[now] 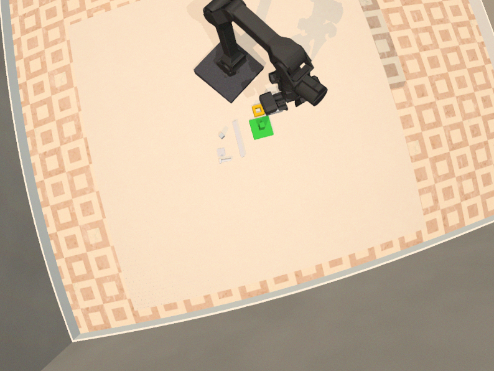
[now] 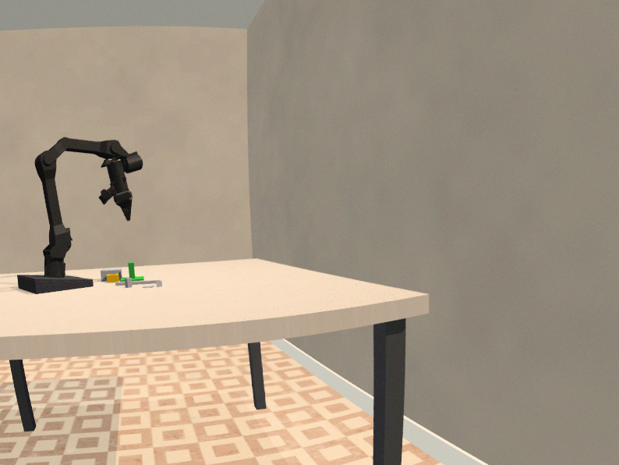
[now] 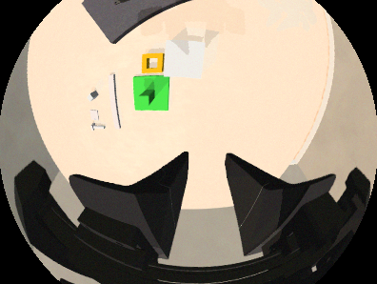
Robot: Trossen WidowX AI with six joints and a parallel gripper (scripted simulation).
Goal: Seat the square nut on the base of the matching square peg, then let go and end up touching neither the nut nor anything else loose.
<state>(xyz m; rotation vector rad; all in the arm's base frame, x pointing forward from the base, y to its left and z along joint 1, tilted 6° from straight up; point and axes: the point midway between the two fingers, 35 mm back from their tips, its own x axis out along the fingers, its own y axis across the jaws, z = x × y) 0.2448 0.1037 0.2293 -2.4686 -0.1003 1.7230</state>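
Note:
The yellow square nut (image 1: 257,109) lies flat on the table, touching the back corner of the green peg base (image 1: 261,127), which has its square green peg (image 2: 131,270) standing upright. The nut also shows in the side view (image 2: 112,278) and the wrist view (image 3: 152,62), with the green base (image 3: 152,92) just below it. My gripper (image 2: 126,214) (image 1: 267,101) hangs high above the table, pointing down, over the area to the right of the nut. Its fingers stand partly closed with a narrow gap and nothing between them.
A light grey block (image 3: 187,60) sits right beside the nut, mostly hidden under the gripper in the overhead view. A long white strip (image 1: 237,137) and small white pieces (image 1: 222,132) (image 1: 223,155) lie left of the green base. The arm's dark base plate (image 1: 228,71) stands behind.

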